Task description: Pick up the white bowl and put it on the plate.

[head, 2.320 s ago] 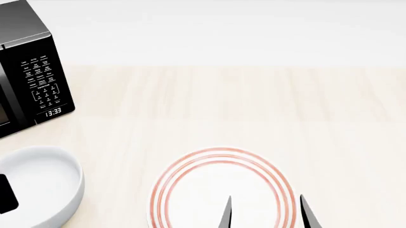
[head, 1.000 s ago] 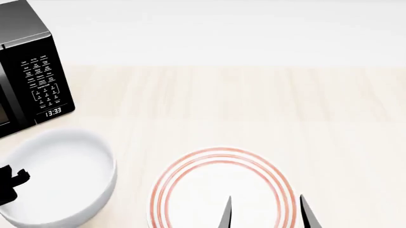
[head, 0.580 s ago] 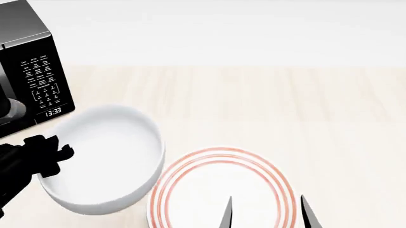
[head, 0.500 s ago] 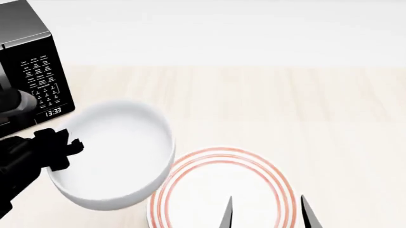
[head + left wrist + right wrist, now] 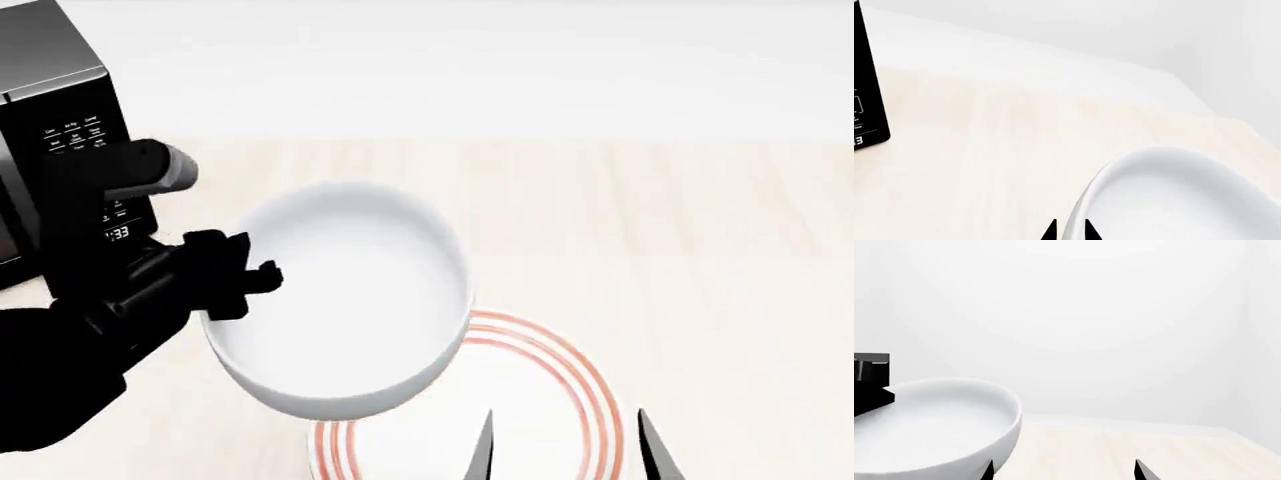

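The white bowl (image 5: 340, 295) hangs in the air, tilted, its right edge over the left rim of the red-ringed plate (image 5: 561, 385). My left gripper (image 5: 240, 283) is shut on the bowl's left rim. In the left wrist view the two black fingertips straddle the bowl's rim (image 5: 1087, 200), with the left gripper (image 5: 1069, 231) at the frame's lower edge. My right gripper (image 5: 565, 445) is open and empty, with its tips over the plate's near part. In the right wrist view the bowl (image 5: 934, 425) floats beside my right gripper (image 5: 1064, 471).
A black microwave (image 5: 60, 130) with a keypad stands at the back left on the pale wooden counter (image 5: 641, 220). Its corner shows in the left wrist view (image 5: 867, 90). A white wall runs behind the counter.
My left gripper has lifted the bowl off the counter and carried it right and away from me, from the near left corner to over the plate's left edge. The right gripper has not moved.
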Motion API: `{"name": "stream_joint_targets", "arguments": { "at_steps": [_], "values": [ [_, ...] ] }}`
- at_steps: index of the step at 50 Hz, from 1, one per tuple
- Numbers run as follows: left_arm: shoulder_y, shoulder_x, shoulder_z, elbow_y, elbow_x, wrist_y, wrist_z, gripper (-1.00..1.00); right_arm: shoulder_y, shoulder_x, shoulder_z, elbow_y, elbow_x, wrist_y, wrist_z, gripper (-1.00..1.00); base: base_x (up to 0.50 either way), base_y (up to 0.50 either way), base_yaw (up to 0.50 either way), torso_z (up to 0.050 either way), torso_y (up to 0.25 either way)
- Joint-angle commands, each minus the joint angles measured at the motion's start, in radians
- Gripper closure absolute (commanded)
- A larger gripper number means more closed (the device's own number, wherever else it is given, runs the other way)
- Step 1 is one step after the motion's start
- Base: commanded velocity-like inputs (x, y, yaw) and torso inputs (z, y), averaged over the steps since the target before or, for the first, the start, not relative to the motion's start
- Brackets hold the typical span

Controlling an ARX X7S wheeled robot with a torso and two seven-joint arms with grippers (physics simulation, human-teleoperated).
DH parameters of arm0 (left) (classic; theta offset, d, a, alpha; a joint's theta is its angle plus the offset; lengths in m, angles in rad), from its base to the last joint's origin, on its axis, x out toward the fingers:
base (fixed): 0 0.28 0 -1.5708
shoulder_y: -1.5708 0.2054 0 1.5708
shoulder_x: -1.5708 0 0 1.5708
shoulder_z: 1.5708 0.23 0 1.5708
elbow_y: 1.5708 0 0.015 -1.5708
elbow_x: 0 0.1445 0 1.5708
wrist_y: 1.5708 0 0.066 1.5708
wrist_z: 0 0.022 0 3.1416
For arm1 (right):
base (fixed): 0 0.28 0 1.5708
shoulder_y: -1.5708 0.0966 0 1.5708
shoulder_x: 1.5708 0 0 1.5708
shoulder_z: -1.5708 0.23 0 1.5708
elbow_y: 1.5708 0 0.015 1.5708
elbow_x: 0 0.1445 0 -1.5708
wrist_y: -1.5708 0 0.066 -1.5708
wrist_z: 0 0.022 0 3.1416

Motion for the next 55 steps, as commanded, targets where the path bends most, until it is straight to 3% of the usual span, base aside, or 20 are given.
{"name": "stream_joint_targets", "arguments": {
  "at_steps": [1,23,55],
  "values": [
    [-0.034,0.060,0.053,-0.047,0.033,0.038,0.026,1.00,0.000,0.002,-0.003,0.005,0.002,-0.004,0.002,-1.00,0.00,0.00,0.00,0.000,0.000],
    [-0.078,0.136,0.107,-0.129,0.049,0.081,0.066,1.00,0.005,0.005,-0.014,0.013,0.002,-0.007,0.005,-1.00,0.00,0.00,0.00,0.000,0.000],
    [-0.069,0.181,0.163,-0.221,0.087,0.173,0.098,1.00,0.007,0.013,-0.018,0.018,0.007,-0.013,0.013,-1.00,0.00,0.00,0.00,0.000,0.000]
  ]
}}
